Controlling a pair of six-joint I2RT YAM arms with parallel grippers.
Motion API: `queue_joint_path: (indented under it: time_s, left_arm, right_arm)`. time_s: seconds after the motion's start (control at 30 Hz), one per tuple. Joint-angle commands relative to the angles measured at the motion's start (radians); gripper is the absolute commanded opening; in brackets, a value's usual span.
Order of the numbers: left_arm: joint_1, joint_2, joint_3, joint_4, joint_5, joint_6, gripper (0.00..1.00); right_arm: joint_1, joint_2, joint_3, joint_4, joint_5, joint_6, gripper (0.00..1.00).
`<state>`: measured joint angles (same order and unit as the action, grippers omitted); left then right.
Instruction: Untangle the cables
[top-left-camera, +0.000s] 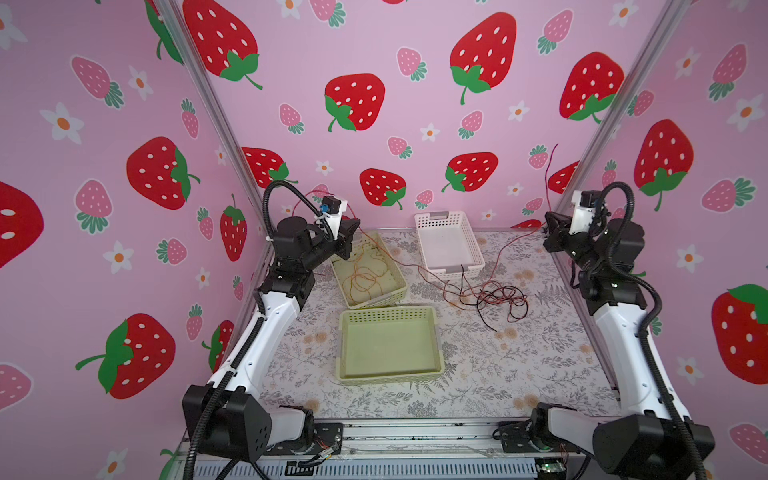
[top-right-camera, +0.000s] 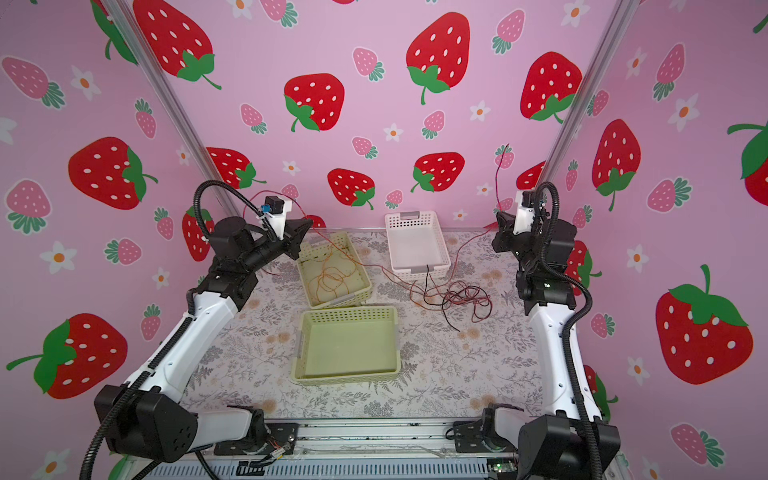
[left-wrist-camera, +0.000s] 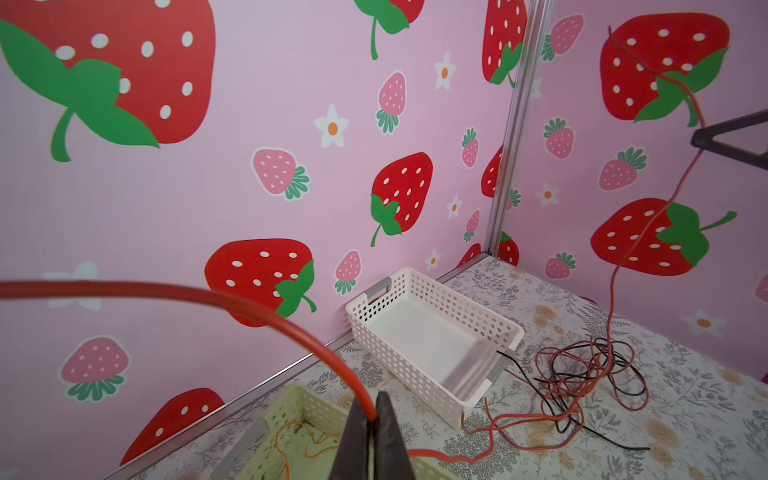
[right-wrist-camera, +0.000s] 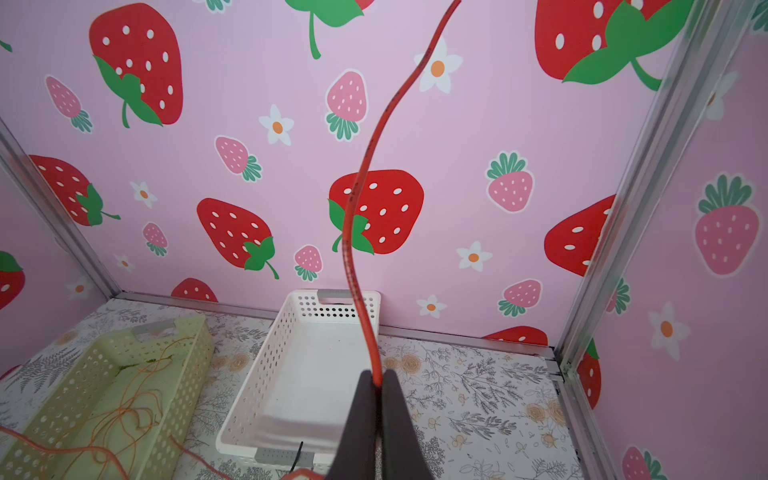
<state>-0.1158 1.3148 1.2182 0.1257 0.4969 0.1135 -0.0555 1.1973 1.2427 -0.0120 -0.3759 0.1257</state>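
Left wrist view: left gripper (left-wrist-camera: 376, 409), fingers (left-wrist-camera: 355, 440) pressed together on the red cable (left-wrist-camera: 249, 301), which arcs up from the grip.
Right wrist view: right gripper (right-wrist-camera: 376, 379), fingers likewise clamped on red cable rising in front of the white basket (right-wrist-camera: 257, 374); whether it is the same strand cannot be told.
Top view, tangle (top-left-camera: 496, 297): red and black cable (top-left-camera: 462, 278) heaped on the table (top-left-camera: 540, 353), just beside the white basket's near corner, on the right gripper's side; one black end touches its near rim.
Orange cable (top-left-camera: 365, 278): coiled in the green basket (top-left-camera: 397, 274) just beside the white basket, on the left gripper's side.
Grippers: raised, flanking the white basket.
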Motion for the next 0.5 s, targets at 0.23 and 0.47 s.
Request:
queue_joint_path:
  time_s: [0.23, 0.47]
  left_arm:
    - [0.096, 0.003, 0.079, 0.006, -0.024, -0.001, 0.0]
    - [0.174, 0.021, 0.142, -0.022, 0.028, -0.031, 0.0]
  right_arm:
    - [-0.024, 0.04, 0.008, -0.066, 0.082, -0.061, 0.0]
    - [-0.047, 0.049, -0.093, -0.054, 0.05, -0.09, 0.0]
